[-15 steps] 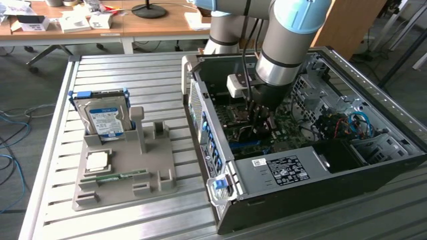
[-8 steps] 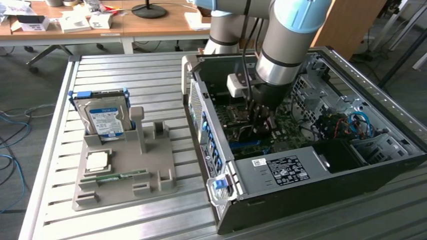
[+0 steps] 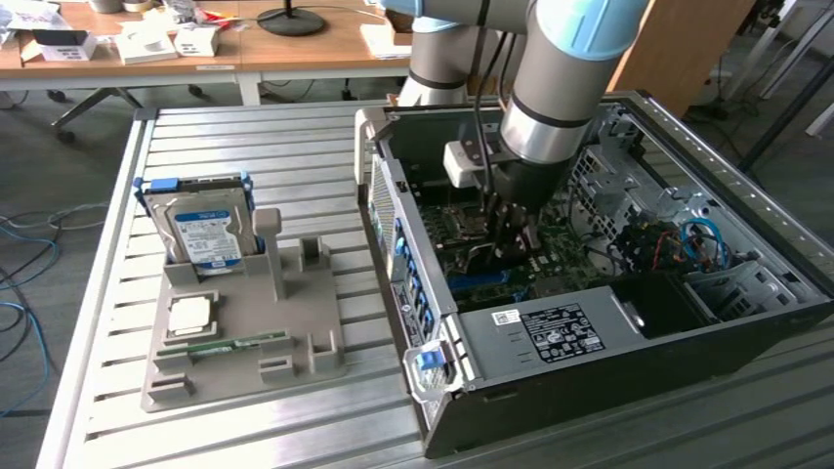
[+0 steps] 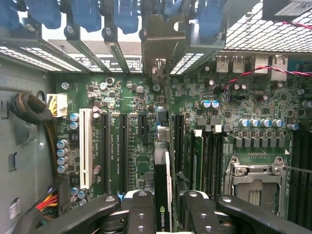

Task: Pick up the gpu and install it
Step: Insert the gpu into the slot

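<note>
Gpu (image 4: 162, 168), green-logoed, gripped by end effector (image 4: 165, 207) over motherboard (image 4: 126, 97).

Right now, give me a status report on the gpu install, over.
Inside the case, gripper shut on the gpu. Card upright over motherboard slots, bracket at rear wall. One memory stick close alongside.

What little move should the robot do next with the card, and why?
Probably press the gpu gently toward the motherboard: the tool grips it edge-on over the long slots, its bracket beside the slot covers, and whether it is seated is hidden.
</note>
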You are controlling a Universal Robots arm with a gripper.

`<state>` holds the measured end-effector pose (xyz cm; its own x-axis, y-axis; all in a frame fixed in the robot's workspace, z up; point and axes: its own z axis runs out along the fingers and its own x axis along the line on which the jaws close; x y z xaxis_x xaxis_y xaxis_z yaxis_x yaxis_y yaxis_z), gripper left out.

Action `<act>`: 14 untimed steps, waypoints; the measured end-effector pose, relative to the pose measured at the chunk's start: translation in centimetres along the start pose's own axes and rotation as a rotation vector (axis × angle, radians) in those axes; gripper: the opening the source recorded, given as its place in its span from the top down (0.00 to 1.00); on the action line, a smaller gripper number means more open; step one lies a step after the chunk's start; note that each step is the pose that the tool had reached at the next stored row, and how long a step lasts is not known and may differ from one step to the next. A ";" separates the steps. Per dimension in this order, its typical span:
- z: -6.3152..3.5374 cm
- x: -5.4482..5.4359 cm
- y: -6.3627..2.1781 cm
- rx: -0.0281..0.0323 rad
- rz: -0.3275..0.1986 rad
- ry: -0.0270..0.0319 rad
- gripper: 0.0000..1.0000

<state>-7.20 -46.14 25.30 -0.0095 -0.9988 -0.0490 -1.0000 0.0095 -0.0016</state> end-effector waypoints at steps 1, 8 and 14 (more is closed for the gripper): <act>-0.08 0.0 -0.01 0.0000 0.000 0.0000 0.73; -0.34 0.1 -0.04 0.0015 0.027 -0.0003 0.73; -0.35 0.2 -0.13 0.0032 0.063 -0.0002 0.73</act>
<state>-7.08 -46.36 25.64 -0.0723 -0.9962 -0.0493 -0.9974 0.0725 -0.0016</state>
